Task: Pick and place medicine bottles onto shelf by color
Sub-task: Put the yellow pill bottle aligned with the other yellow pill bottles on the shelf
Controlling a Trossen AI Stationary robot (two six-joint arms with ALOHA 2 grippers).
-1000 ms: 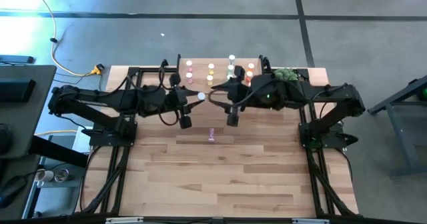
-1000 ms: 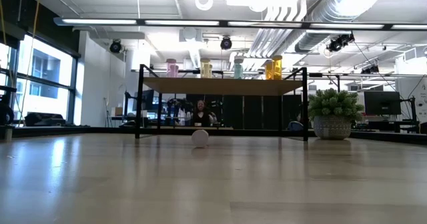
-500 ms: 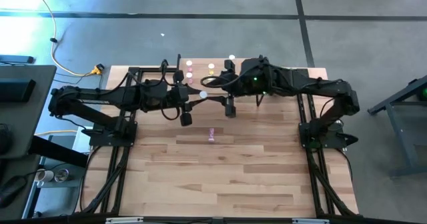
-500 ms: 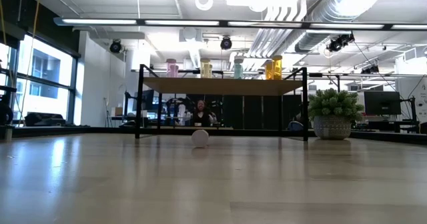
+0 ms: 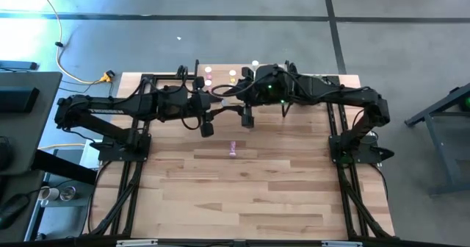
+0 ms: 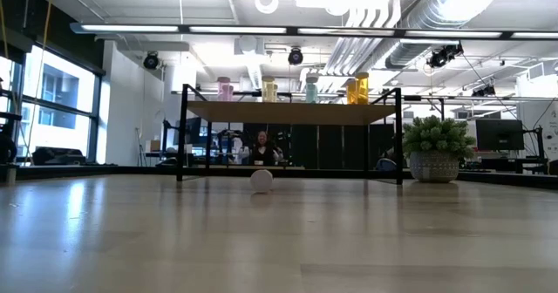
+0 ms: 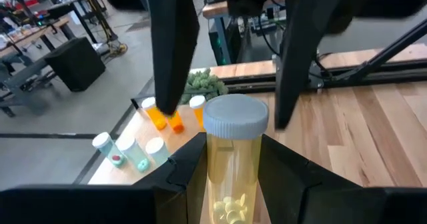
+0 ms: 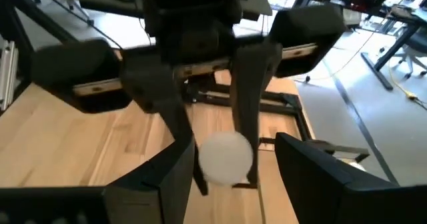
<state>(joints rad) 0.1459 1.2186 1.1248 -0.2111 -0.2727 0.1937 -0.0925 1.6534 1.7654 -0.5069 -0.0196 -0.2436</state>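
The left gripper (image 7: 230,177) pinches a yellow bottle (image 7: 232,159) near the table's far edge, facing the right gripper's (image 8: 230,164) spread fingers; light, stiff and probably slick, it is best gripped mid-body below the cap.

Bright, even overhead light; ceiling strips (image 6: 288,33) glare in low view. Window (image 6: 52,110) at left blows out. Cyan-white flare on floor (image 5: 29,34) at high view's left edge. Tabletop (image 6: 279,241) sheen, near part soft. Wrist views blurred up close: white cap (image 8: 223,159) smeared, fingers (image 7: 175,44) soft.
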